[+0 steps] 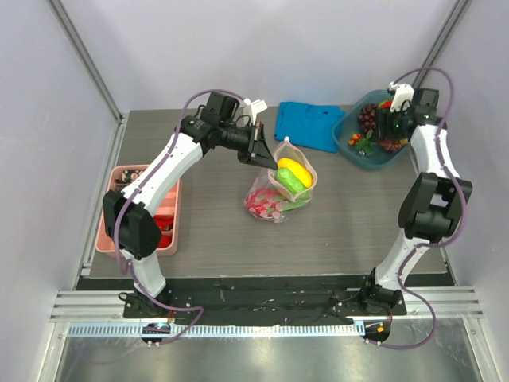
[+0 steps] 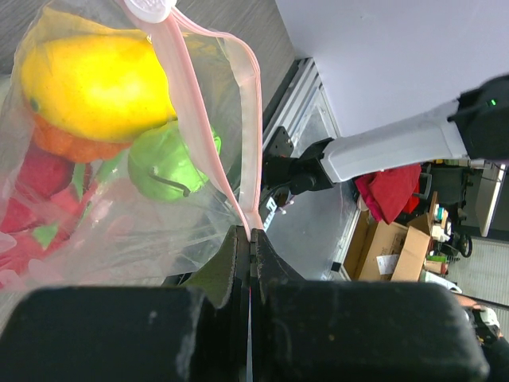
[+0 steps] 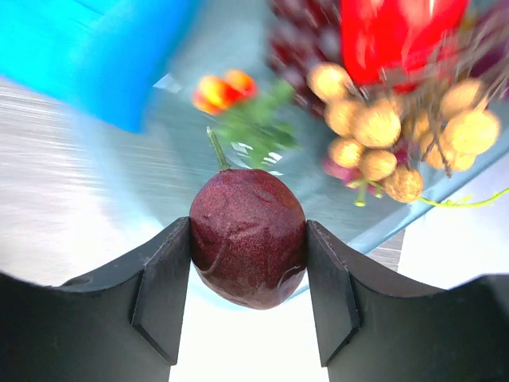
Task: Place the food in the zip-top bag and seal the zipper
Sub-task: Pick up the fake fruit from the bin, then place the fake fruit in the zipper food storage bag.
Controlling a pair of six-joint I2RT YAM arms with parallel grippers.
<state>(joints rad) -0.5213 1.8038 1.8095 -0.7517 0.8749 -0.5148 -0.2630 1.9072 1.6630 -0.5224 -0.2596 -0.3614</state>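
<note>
Bag: clear crinkly zip-top bag with a pink edge [image 1: 274, 199], on the middle of the grey wood-grain worktop [image 1: 215, 231], mouth lifted.
Zipper: thin pale-pink strip [image 2: 195, 111], its two sides apart and unsealed; one end is pinched in the left tool [image 2: 250, 239], which is fully closed on it.
Bagged: glossy yellow fruit [image 2: 95, 79], green fruit [image 2: 171, 159], red pieces [image 2: 32, 183].
In hand: dark purple round fruit [image 3: 246, 215], clamped between the right tool [image 3: 248, 255] pads above the teal plastic bowl [image 1: 374, 159].
Outstanding: beige berry cluster [image 3: 398, 127], red piece [image 3: 398, 32] and small orange pieces [image 3: 223, 89] lie in the bowl.
Progress: judged part-way; more loading, then sealing, is left.
</note>
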